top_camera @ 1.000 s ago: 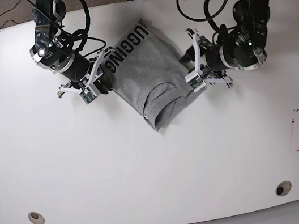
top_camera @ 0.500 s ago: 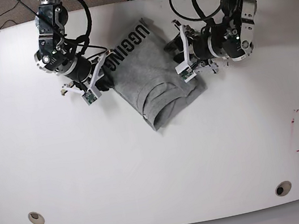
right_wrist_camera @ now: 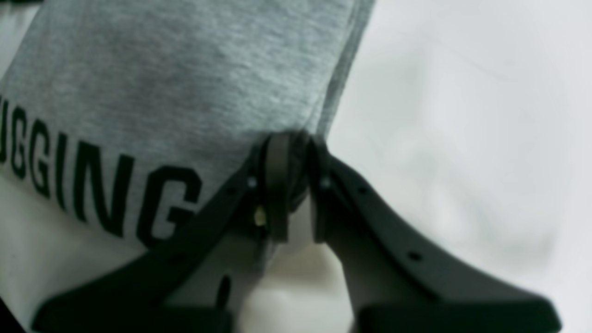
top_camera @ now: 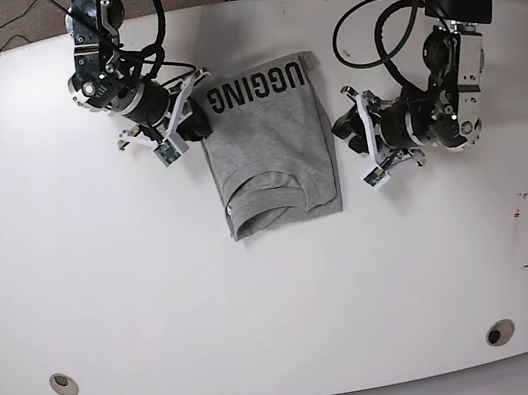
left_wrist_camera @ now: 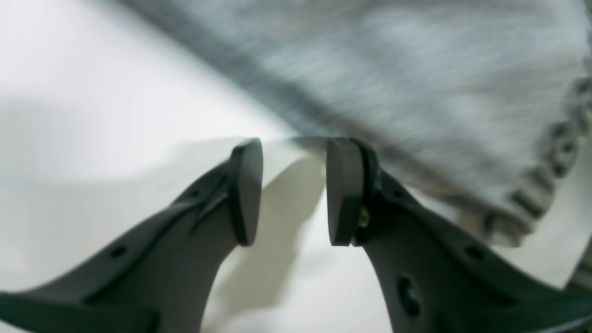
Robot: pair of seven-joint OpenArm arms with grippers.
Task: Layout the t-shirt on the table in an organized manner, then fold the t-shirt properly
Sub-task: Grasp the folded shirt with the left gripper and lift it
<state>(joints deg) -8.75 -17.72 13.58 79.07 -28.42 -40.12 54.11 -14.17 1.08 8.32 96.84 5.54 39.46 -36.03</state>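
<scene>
Currently the t-shirt [top_camera: 271, 146] lies folded into a compact rectangle on the table [top_camera: 281, 296]. Right end effector [right_wrist_camera: 291, 185] pinches its edge; left end effector [left_wrist_camera: 289, 189] stands half open, empty, beside it. Remaining: final folds or release.

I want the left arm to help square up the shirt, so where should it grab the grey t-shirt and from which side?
Probably the t-shirt edge facing the left gripper, approached sideways and low over the table. That folded edge lies flat, just beyond the open fingers. The right gripper already pinches the opposite edge beside the lettering.
</scene>
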